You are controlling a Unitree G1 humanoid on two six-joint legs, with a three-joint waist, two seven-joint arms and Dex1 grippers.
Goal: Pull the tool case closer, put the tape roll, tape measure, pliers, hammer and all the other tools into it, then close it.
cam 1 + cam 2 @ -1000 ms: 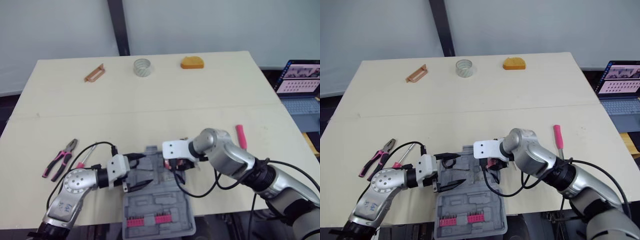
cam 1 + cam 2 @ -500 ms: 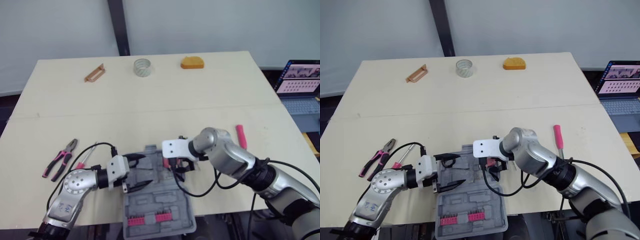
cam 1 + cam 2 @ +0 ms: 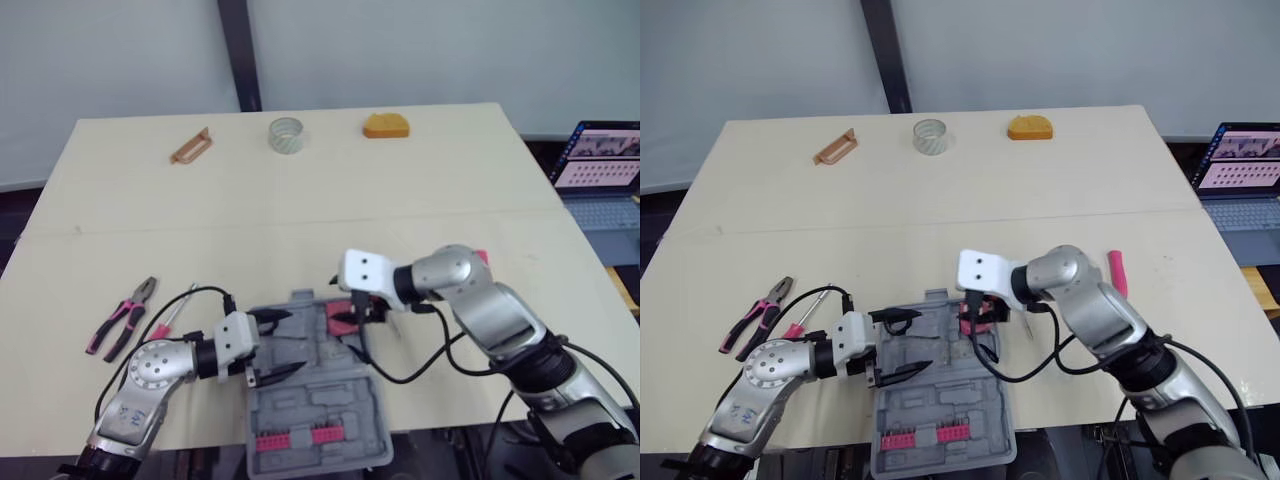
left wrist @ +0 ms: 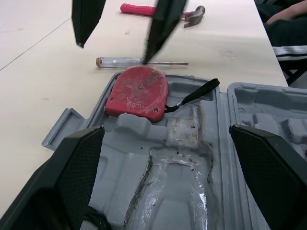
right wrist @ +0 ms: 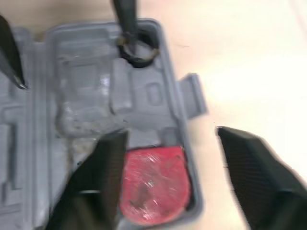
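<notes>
The tape measure (image 4: 138, 92) lies in the open case (image 3: 312, 405). The right gripper (image 3: 352, 318) hangs over it, wide and empty; the left gripper (image 3: 274, 346) is wide too. Next job, probably: grab the pliers (image 3: 122, 320).

Tools partly hidden from above
The right arm is covering the hammer (image 3: 1117, 272) head; the right end effector (image 3: 355, 316) is screening the tape measure (image 3: 337, 312).

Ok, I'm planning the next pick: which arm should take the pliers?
Left. The pliers lie on the table's left side, near the open left gripper. The right gripper hangs open over the case, farther from them.
</notes>
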